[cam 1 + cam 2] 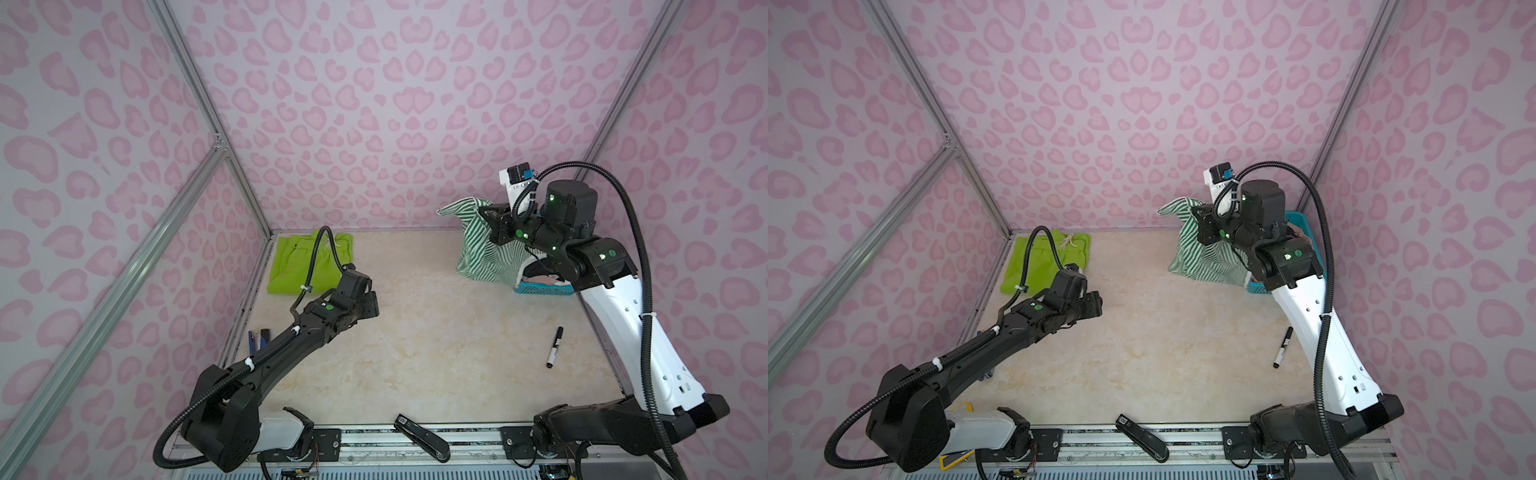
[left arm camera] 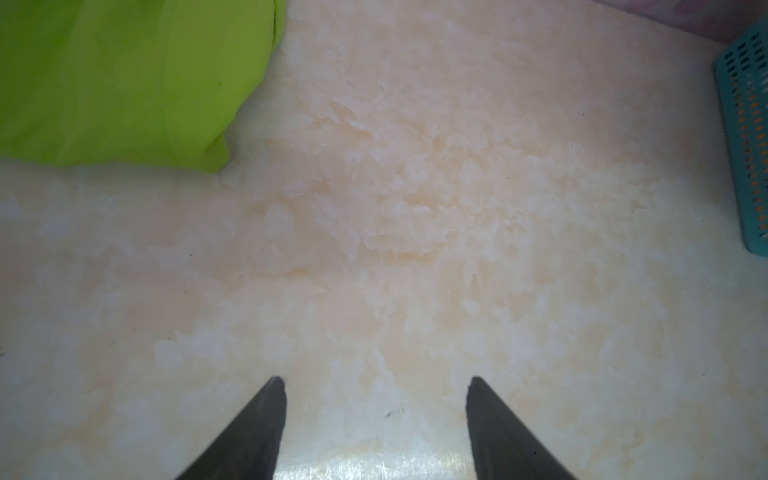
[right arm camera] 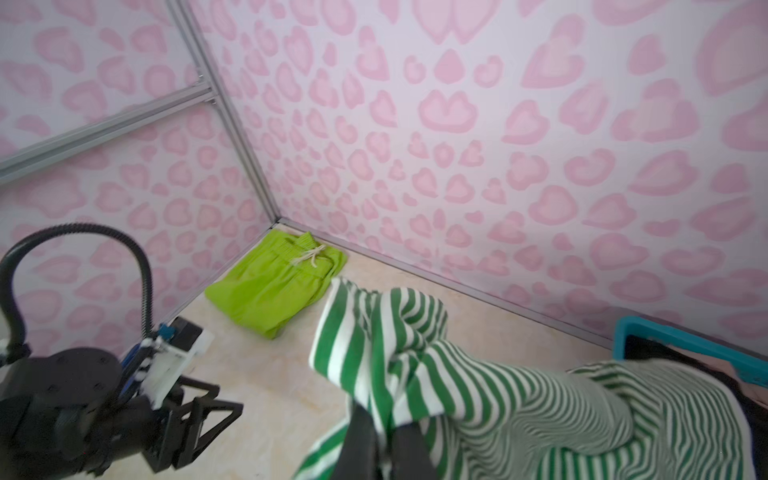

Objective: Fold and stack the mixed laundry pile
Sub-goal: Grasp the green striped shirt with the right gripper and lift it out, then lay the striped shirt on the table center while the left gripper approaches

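In both top views the green-and-white striped top (image 1: 478,253) (image 1: 1204,257) hangs lifted at the back right, its lower part trailing into the teal basket (image 1: 544,287) (image 1: 1295,219). My right gripper (image 1: 484,216) (image 3: 382,419) is shut on a bunch of its fabric (image 3: 478,374). Black and pink clothes (image 1: 540,277) lie in the basket. The lime-green shorts (image 1: 309,262) (image 1: 1046,259) (image 3: 278,286) lie folded flat in the back left corner. My left gripper (image 1: 372,305) (image 2: 376,380) hovers open over bare table just in front of the shorts (image 2: 116,83), holding nothing.
A black marker (image 1: 555,347) lies on the table on the right, beside the right arm. A black stapler (image 1: 422,436) rests on the front rail. A blue-and-black tool (image 1: 257,340) sits at the left edge. Pink patterned walls enclose the table on three sides.
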`<state>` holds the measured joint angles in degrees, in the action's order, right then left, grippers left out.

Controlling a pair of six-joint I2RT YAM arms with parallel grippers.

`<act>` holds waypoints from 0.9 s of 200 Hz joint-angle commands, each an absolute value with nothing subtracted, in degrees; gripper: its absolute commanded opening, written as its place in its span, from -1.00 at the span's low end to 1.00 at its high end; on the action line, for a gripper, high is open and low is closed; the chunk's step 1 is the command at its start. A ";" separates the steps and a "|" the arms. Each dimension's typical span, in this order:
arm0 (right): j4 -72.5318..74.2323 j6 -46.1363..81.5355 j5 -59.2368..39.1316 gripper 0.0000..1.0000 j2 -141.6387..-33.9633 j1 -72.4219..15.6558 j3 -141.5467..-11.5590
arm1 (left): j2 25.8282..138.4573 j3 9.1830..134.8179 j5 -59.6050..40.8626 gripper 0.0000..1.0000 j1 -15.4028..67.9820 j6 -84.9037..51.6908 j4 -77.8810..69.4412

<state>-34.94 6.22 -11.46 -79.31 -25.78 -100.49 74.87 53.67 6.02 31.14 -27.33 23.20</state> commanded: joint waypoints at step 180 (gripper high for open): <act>-35.77 13.52 -7.13 0.12 -80.40 -26.26 -58.91 | 76.90 50.84 -15.13 0.40 38.47 -23.54 19.38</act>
